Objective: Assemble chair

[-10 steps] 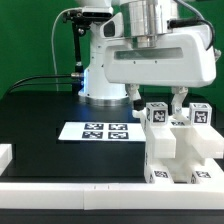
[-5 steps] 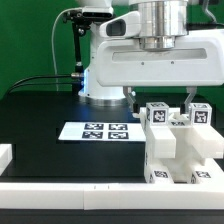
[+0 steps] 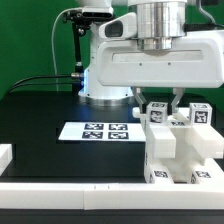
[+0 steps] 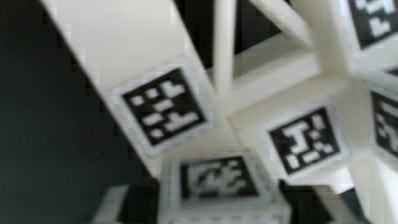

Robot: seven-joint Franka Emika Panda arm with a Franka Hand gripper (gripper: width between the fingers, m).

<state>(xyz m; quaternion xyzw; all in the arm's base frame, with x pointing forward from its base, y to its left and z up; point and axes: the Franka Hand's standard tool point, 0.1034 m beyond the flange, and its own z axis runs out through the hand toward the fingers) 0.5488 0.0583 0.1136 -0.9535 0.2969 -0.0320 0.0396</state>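
The chair (image 3: 180,150) is a chunky white structure at the exterior view's right, with tagged posts standing up from it. My gripper (image 3: 156,103) hangs straight over the nearer tagged post (image 3: 157,113). Its fingers (image 3: 135,97) stand one on each side of the post top, with no gaps showing, and the jaws are closing on it. In the wrist view the post's tagged top (image 4: 222,180) lies between the two dark fingers (image 4: 134,195), close to both. White bars and more tags of the chair (image 4: 169,105) fill the rest of that view.
The marker board (image 3: 100,131) lies flat on the black table to the exterior view's left of the chair. A white rim (image 3: 60,188) runs along the table's front edge. The arm's base (image 3: 105,75) stands behind the marker board.
The hand has turned and shifted slightly to the exterior view's right over the post. Since half a second ago the fingers have drawn closer together around the post top.
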